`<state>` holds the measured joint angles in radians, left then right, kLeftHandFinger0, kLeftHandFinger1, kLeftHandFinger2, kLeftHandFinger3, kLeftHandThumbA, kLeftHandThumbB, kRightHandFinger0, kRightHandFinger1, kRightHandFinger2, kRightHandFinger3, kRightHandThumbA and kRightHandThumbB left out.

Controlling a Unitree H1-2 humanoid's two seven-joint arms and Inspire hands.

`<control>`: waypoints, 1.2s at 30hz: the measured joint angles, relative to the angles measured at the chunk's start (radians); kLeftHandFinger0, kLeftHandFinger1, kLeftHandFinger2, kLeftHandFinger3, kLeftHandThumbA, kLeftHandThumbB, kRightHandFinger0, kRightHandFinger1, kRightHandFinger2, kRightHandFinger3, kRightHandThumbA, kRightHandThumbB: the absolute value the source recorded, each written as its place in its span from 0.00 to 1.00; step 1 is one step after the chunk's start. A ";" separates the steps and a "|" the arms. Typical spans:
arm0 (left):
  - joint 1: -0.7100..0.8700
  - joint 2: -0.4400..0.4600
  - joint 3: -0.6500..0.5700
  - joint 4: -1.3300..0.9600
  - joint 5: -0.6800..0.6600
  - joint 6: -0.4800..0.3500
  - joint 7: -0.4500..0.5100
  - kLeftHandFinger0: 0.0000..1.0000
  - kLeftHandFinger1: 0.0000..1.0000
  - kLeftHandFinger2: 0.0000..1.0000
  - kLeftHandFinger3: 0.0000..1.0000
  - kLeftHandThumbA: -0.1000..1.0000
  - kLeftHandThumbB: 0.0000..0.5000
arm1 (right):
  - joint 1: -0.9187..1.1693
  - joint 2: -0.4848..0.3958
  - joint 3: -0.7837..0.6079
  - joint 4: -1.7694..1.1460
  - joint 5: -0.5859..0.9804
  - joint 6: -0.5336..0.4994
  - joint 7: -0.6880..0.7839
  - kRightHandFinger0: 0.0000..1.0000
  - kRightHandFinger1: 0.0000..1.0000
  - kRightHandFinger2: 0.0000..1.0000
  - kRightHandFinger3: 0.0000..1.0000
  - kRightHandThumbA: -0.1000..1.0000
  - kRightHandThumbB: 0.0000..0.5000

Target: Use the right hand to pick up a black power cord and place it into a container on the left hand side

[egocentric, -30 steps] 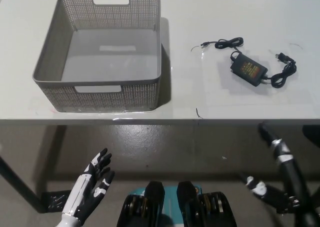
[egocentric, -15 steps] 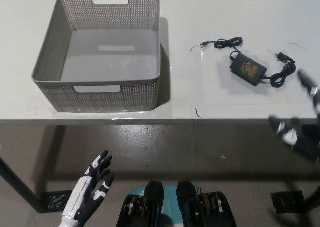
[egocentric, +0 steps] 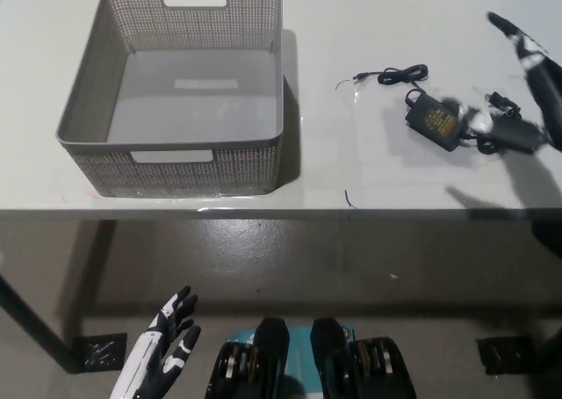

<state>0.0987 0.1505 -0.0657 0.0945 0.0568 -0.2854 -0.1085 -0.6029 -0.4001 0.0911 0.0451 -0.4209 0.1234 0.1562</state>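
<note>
One cord (egocentric: 436,116) lies on the table (egocentric: 369,30), well right of the basket (egocentric: 176,144); right hand (egocentric: 518,109) hovers beside it, fingers spread, holding nothing; left hand (egocentric: 162,364) rests low, open; brick looks rigid and weighty, leads limp and trailing; best grasped at the brick.

Lab-like: bare white table (egocentric: 176,207), concrete floor (egocentric: 290,258)

single head view, camera looking steeply down from above. far half of frame: white table (egocentric: 369,170) with grey basket (egocentric: 180,91); near half: floor (egocentric: 290,258) under the table edge. moderate distance, whole basket in frame.
</note>
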 measured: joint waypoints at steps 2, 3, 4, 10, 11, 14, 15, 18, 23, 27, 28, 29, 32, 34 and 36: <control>0.005 0.000 -0.001 0.000 0.000 -0.003 -0.001 1.00 1.00 1.00 1.00 0.82 0.70 | -0.045 -0.001 0.031 0.055 -0.020 0.037 0.016 1.00 1.00 1.00 1.00 0.88 1.00; 0.008 0.000 -0.002 0.000 0.000 -0.005 -0.002 1.00 1.00 1.00 1.00 0.82 0.70 | -0.066 -0.003 0.047 0.087 -0.030 0.051 0.024 1.00 1.00 1.00 1.00 0.89 1.00; 0.010 0.000 -0.002 0.000 0.000 -0.008 -0.002 1.00 1.00 1.00 1.00 0.82 0.70 | -0.089 -0.003 0.062 0.125 -0.039 0.064 0.030 1.00 1.00 1.00 1.00 0.90 1.00; 0.013 0.000 -0.003 0.001 0.000 -0.014 -0.002 1.00 1.00 1.00 1.00 0.83 0.71 | -0.199 -0.003 0.130 0.309 -0.069 0.099 0.056 1.00 1.00 1.00 1.00 0.86 1.00; 0.015 0.000 -0.003 0.000 0.000 -0.014 -0.002 1.00 1.00 1.00 1.00 0.83 0.70 | -0.224 -0.002 0.142 0.352 -0.072 0.103 0.061 1.00 1.00 1.00 1.00 0.86 1.00; 0.020 0.000 -0.005 0.000 0.001 -0.017 -0.002 1.00 1.00 1.00 1.00 0.83 0.68 | -0.271 0.000 0.171 0.446 -0.077 0.109 0.070 1.00 1.00 1.00 1.00 0.89 1.00; 0.021 0.000 -0.006 0.000 0.002 -0.017 -0.002 1.00 1.00 1.00 1.00 0.82 0.68 | -0.283 0.001 0.182 0.478 -0.080 0.109 0.070 1.00 1.00 1.00 1.00 0.88 1.00; 0.022 0.000 -0.007 0.000 0.002 -0.020 -0.002 1.00 1.00 1.00 1.00 0.82 0.69 | -0.313 0.005 0.211 0.565 -0.087 0.109 0.070 1.00 1.00 1.00 1.00 0.90 1.00; 0.023 0.000 -0.009 0.000 0.003 -0.024 -0.002 1.00 1.00 1.00 1.00 0.82 0.68 | -0.351 0.011 0.245 0.696 -0.097 0.107 0.070 1.00 1.00 1.00 1.00 0.88 1.00; 0.023 0.000 -0.009 0.000 0.003 -0.026 -0.002 1.00 1.00 1.00 1.00 0.83 0.69 | -0.376 0.016 0.259 0.773 -0.098 0.102 0.070 1.00 1.00 1.00 1.00 0.88 1.00; 0.023 0.000 -0.009 0.000 0.003 -0.026 -0.002 1.00 1.00 1.00 1.00 0.83 0.71 | -0.382 0.017 0.261 0.789 -0.098 0.100 0.070 1.00 1.00 1.00 1.00 0.89 1.00; 0.023 0.000 -0.009 0.000 0.003 -0.026 -0.002 1.00 1.00 1.00 1.00 0.83 0.71 | -0.388 0.017 0.266 0.803 -0.099 0.098 0.070 1.00 1.00 1.00 1.00 0.90 1.00; 0.023 0.000 -0.009 0.000 0.004 -0.026 -0.002 1.00 1.00 1.00 1.00 0.83 0.71 | -0.409 0.017 0.282 0.843 -0.101 0.096 0.070 1.00 1.00 1.00 1.00 0.89 1.00; 0.023 0.000 -0.009 0.000 0.006 -0.026 -0.002 1.00 1.00 1.00 1.00 0.83 0.71 | -0.421 0.018 0.290 0.869 -0.102 0.094 0.070 1.00 1.00 1.00 1.00 0.89 1.00; 0.022 0.000 -0.009 0.000 0.007 -0.026 -0.002 1.00 1.00 1.00 1.00 0.83 0.72 | -0.430 0.018 0.297 0.882 -0.102 0.092 0.070 1.00 1.00 1.00 1.00 0.89 1.00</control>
<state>0.1208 0.1507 -0.0742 0.0944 0.0641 -0.3110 -0.1106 -1.0332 -0.3824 0.3877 0.9274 -0.5234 0.2151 0.2258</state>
